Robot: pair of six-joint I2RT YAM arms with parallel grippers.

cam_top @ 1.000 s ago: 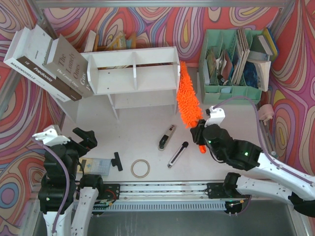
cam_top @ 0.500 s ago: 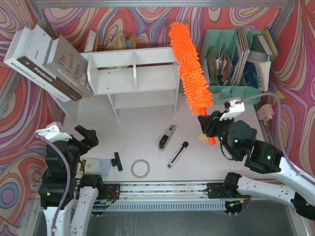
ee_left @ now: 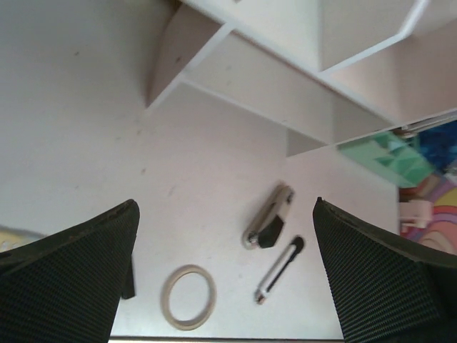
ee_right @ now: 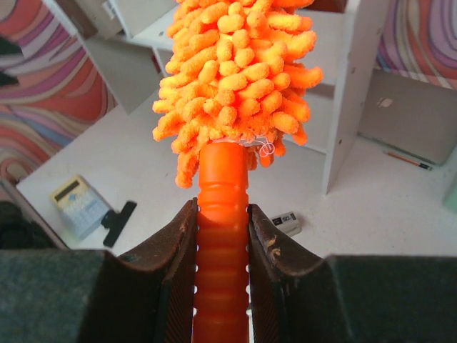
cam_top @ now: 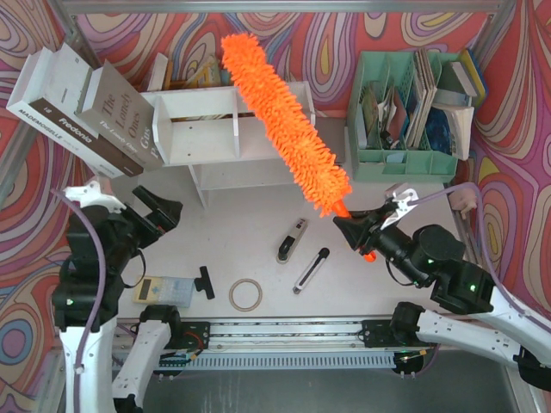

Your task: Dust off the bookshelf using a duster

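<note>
R hand [cam_top: 349, 225] clamping fluffy orange microfibre duster [cam_top: 275, 116] just swung it across white wooden bookshelf [cam_top: 207, 99]: dusting underway. L hand [cam_top: 164, 211] gaping, empty.

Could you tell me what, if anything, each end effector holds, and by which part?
Right end effector grips the duster by its orange handle; left end effector holds nothing.

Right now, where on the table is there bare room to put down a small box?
The widest bare table patch lies between the bookshelf front and the tape ring. Crowded: the near strip, with the calculator, black clip, ring, pen-like tool and silver tool. The duster crosses over the shelf's right part.
</note>
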